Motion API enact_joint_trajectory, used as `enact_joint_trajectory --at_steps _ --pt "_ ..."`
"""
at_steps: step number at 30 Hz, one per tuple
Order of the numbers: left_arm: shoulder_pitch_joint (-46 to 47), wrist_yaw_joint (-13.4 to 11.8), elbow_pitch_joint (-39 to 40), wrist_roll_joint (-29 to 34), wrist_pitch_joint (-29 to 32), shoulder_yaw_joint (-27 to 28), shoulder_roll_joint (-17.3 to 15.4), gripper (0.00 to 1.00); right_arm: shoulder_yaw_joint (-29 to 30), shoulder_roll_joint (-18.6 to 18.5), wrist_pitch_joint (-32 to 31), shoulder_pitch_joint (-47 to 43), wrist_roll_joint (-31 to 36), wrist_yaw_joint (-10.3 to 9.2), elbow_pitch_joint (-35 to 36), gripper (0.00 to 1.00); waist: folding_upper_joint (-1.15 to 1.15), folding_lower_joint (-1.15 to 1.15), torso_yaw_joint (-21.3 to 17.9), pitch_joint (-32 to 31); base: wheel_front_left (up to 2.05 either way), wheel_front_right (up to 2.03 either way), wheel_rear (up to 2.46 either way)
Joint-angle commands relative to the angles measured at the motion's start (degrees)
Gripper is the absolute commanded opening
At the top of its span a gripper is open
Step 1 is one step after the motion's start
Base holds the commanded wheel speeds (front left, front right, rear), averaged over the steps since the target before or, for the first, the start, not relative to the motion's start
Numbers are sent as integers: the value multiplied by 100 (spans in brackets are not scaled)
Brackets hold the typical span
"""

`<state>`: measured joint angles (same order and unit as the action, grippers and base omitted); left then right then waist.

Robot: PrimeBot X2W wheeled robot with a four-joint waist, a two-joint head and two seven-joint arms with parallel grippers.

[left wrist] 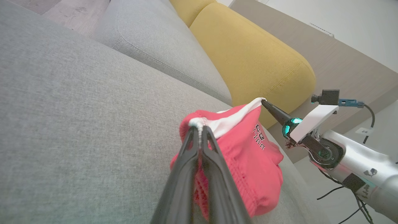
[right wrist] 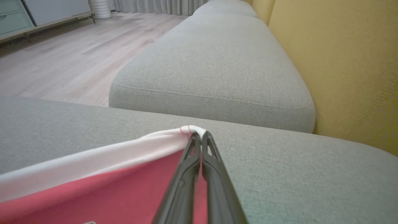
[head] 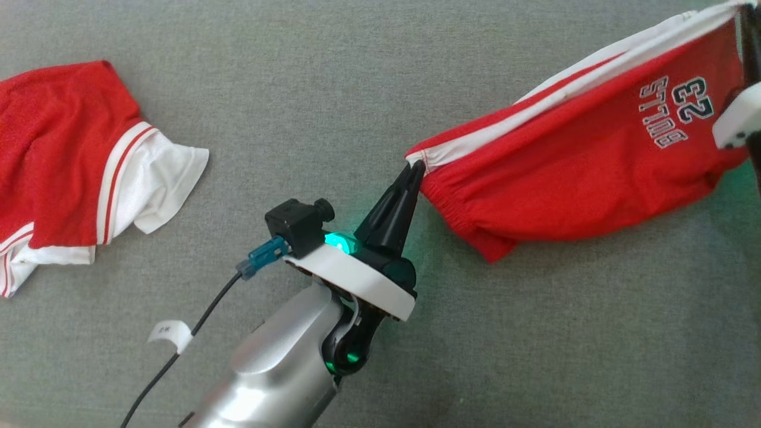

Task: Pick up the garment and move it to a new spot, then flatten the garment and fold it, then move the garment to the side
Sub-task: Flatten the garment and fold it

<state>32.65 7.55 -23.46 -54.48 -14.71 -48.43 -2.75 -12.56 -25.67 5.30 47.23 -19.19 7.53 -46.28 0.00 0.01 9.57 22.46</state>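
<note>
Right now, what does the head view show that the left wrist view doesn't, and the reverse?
Head view adds: a second garment, red and white, lying at the left of the grey seat, and the 23 BULLS print readable in full.
Left wrist view adds: the yellow back cushion, the neighbouring seat cushion and a strip of wood floor.
Both: the shorts stretched between the left claw and the right claw, each shut on a white-trimmed corner.

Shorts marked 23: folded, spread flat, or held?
Held, not folded: the shorts hang stretched between the left gripper and right gripper, each pinching a white-trimmed corner.
</note>
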Motion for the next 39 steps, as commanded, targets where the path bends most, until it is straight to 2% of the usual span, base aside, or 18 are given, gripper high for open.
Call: enact_joint_trajectory --at_steps 1,2,3,4,5,10,12,13,17,23,27,39 --pt "172 -29 145 12 -29 147 -13 12 -135 -54 162 136 -108 -4 -11 100 0 -1 18 3 0 0 0" --pt "172 -29 145 12 -29 147 -13 12 -135 -54 162 136 -108 -4 -11 100 0 -1 18 3 0 0 0" --pt "162 -32 151 20 -29 165 -13 33 -184 -48 259 190 -149 -4 -119 100 0 -1 22 -11 0 0 0" --pt "142 -59 160 39 -29 206 -13 74 -234 -32 346 220 -196 -4 -222 100 0 -1 22 -36 0 0 0" --pt "113 -95 171 74 -29 253 -13 100 -297 -17 416 228 -235 -4 -315 100 0 -1 16 -66 0 0 0" --pt "-85 -397 298 643 -29 482 -13 100 -638 2 624 40 -595 -4 -578 100 0 -1 -14 -274 0 0 0" --pt "-178 -683 494 1186 -29 671 -13 100 -817 -37 634 -117 -800 -4 -594 100 0 -1 -7 -355 0 0 0" --pt "-364 -995 786 1753 -29 881 -13 100 -956 -108 573 -289 -1072 -4 -605 100 0 -1 26 -423 0 0 0" --pt "-818 -1663 1494 2857 -29 1201 -13 100 -1136 -391 466 -525 -1503 -4 -657 100 0 -1 185 -489 0 0 0" --pt "-1508 -2471 2164 3825 -29 1364 -13 100 -1251 -780 465 -599 -1773 -4 -921 100 0 -1 560 -473 0 0 0" --pt "-1805 -2703 2226 4054 -29 1444 -13 100 -1286 -855 389 -633 -1960 -4 -1108 100 0 -1 770 -462 0 0 0" --pt "-2088 -2839 2377 4591 -29 1598 -13 100 -1398 -1061 292 -735 -2220 -4 -1732 100 0 -1 1076 -452 0 0 0"
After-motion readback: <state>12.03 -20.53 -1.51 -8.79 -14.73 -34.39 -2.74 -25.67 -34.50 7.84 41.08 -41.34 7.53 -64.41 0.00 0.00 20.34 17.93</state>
